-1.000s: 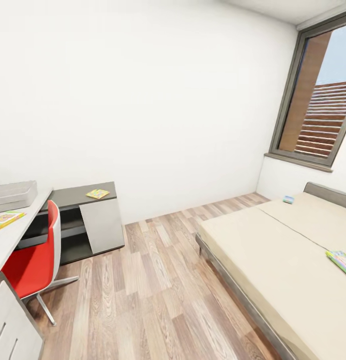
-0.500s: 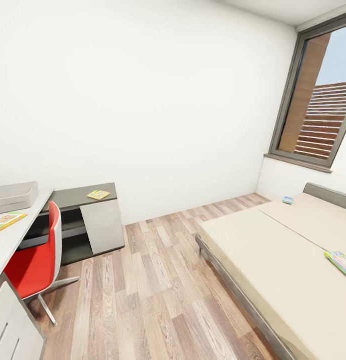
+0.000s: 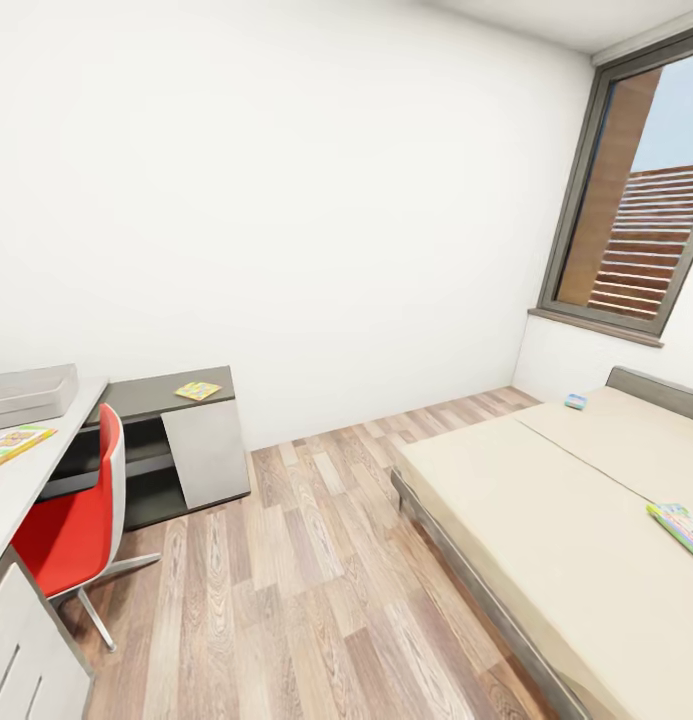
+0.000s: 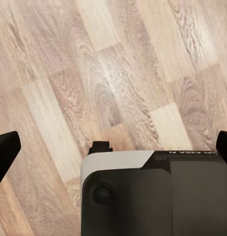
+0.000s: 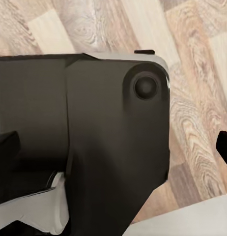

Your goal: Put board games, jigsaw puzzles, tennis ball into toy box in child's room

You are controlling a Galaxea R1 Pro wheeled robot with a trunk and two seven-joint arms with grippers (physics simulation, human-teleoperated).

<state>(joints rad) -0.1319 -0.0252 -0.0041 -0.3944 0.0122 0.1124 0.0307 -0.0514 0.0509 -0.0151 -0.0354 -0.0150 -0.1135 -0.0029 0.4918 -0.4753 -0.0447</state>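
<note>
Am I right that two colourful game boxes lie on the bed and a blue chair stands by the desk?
Nearly. The chair by the desk is red, not blue, as the head view shows. Two game boxes do lie on the bed: one near, one far.

bed (image 3: 546, 520), red chair (image 3: 71, 520), table (image 3: 16, 490)

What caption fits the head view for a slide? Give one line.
Child's room: toy box on the table, red chair beside it, two board games on the bed.

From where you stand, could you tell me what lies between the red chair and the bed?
In the head view, only bare wood-plank floor lies between the red chair and the bed; nothing stands on that stretch.
</note>
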